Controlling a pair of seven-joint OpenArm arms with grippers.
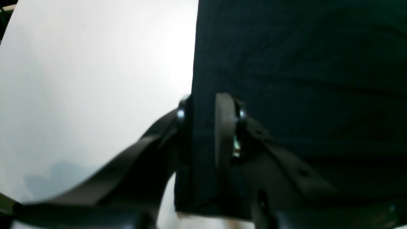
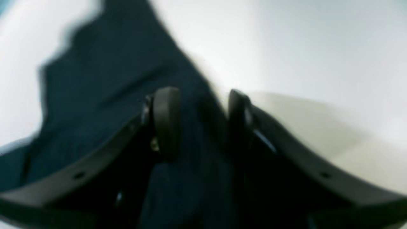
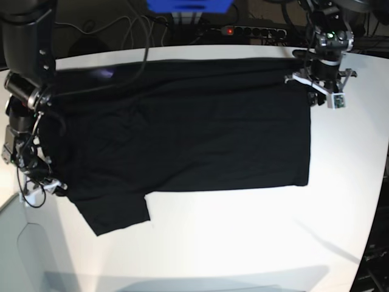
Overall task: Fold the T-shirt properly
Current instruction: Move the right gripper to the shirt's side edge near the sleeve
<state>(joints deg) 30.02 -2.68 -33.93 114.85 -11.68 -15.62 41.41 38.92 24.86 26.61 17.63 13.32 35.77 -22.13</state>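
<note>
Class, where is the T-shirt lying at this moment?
In the base view the T-shirt lies spread across the far half of the white table, one sleeve pointing toward the near left.

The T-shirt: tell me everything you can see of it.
The T-shirt is plain black, soft and matte, spread mostly flat on the white table, lightly wrinkled. One short sleeve sticks out toward the near edge. Its hem edge lies at the base view's right. The left gripper hovers above that edge, and the right gripper straddles cloth at the opposite end; that view is blurred. No label shows.
</note>
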